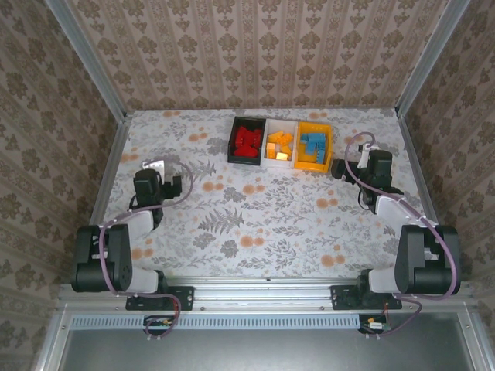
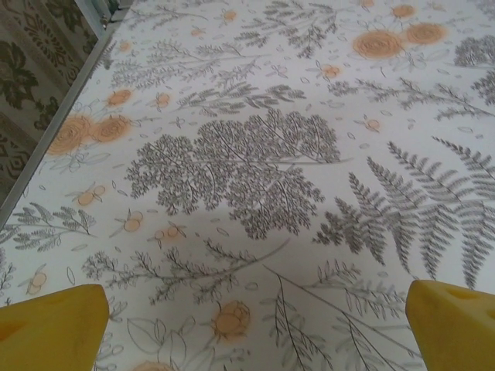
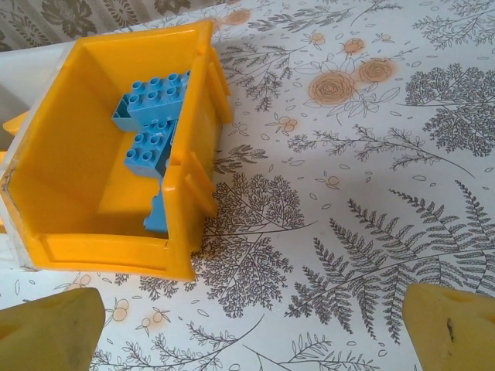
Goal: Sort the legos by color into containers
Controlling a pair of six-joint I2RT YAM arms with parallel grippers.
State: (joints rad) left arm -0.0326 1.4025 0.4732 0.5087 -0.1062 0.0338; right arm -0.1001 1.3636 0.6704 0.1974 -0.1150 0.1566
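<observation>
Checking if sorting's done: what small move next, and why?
Probably retract the right hand from the yellow tray: blue bricks lie in it, orange bricks in the white tray, red bricks in the black tray; it and the left hand are open.

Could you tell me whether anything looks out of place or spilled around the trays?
Nothing stands out: red legos lie in the black tray, orange ones in the white tray, blue ones in the yellow tray, all upright in a row.

Upper centre, joined side by side: black tray (image 1: pixel 231 143) holds red legos (image 1: pixel 248 141), white tray (image 1: pixel 279 164) orange legos (image 1: pixel 280 144), yellow tray (image 1: pixel 313 165) blue legos (image 1: pixel 313 143) (jumbled).
</observation>
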